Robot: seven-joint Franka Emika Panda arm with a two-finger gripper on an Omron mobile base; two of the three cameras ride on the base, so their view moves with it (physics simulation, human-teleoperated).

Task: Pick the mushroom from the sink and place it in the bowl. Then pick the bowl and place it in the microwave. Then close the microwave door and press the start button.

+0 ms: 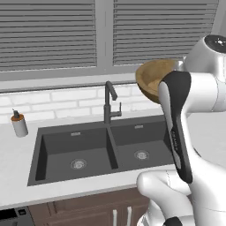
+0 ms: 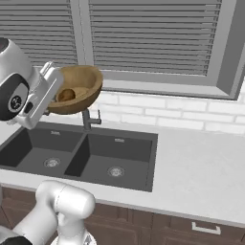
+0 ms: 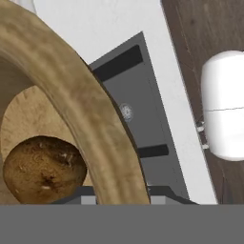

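Note:
The light-brown wooden bowl [image 1: 152, 78] [image 2: 82, 81] hangs tilted in the air above the dark grey double sink [image 1: 57, 148] [image 2: 136, 146]. My gripper [image 2: 54, 97] [image 3: 119, 193] is shut on the bowl's rim [image 3: 81, 109], one finger on each side of the wall. The brown mushroom [image 2: 66, 94] [image 3: 43, 169] lies inside the bowl, low against its side. In the left base view my own forearm covers the hand. Both sink basins hold nothing but their round steel drains. The microwave and its door are out of view.
A tall black faucet [image 1: 108, 102] [image 2: 88, 119] stands behind the sink, just below the bowl. A small soap dispenser [image 1: 19, 124] sits on the white counter [image 2: 201, 158] at the left. Window blinds and a tiled wall close the back.

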